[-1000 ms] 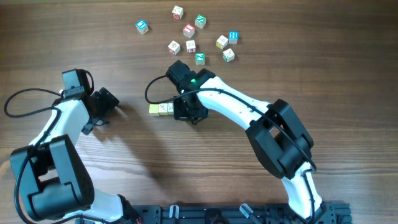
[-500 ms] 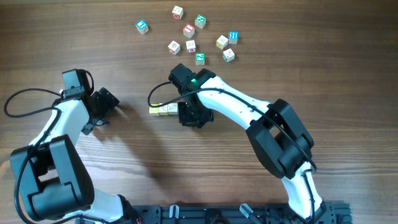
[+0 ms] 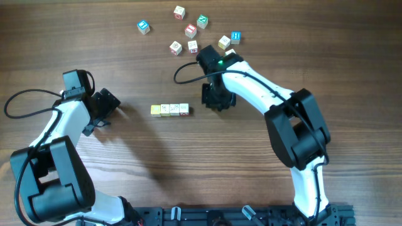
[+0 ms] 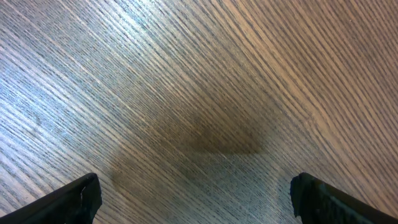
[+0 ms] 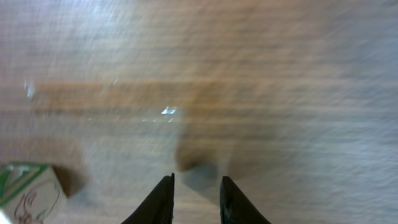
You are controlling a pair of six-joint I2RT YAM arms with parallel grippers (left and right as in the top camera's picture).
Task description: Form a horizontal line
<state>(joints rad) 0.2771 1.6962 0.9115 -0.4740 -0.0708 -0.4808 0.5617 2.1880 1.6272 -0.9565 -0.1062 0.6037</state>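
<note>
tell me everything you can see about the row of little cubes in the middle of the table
The row of cubes is four small, wooden-looking blocks resting on the wooden table. They sit side by side in a straight left-to-right line with no visible gaps. The leftmost cube is yellowish. The other three are pale cream with faint markings on top, too small to read. Only the table touches the row, and it lies well apart from the loose cubes scattered farther up.
</note>
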